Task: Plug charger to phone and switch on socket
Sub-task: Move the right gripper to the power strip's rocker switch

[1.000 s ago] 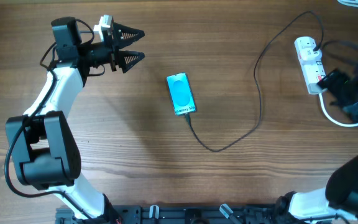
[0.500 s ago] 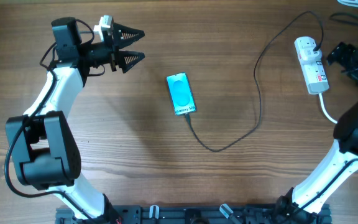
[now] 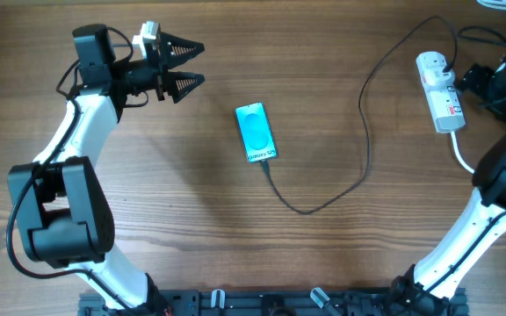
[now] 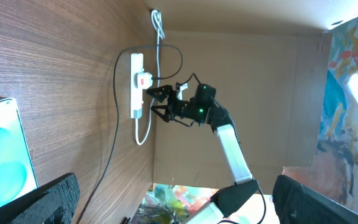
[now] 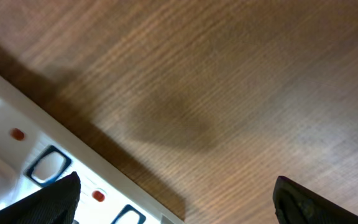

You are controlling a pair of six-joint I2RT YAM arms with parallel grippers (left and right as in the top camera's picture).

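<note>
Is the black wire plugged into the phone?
Looks plugged in: the charger meets the phone at its bottom end. The tip is too small to confirm.

Matt wooden table (image 3: 191,230) — glossy plastic socket (image 3: 438,93)

White arm links (image 3: 75,127) with black joints, black ridged triangular fingers (image 3: 181,46)
</note>
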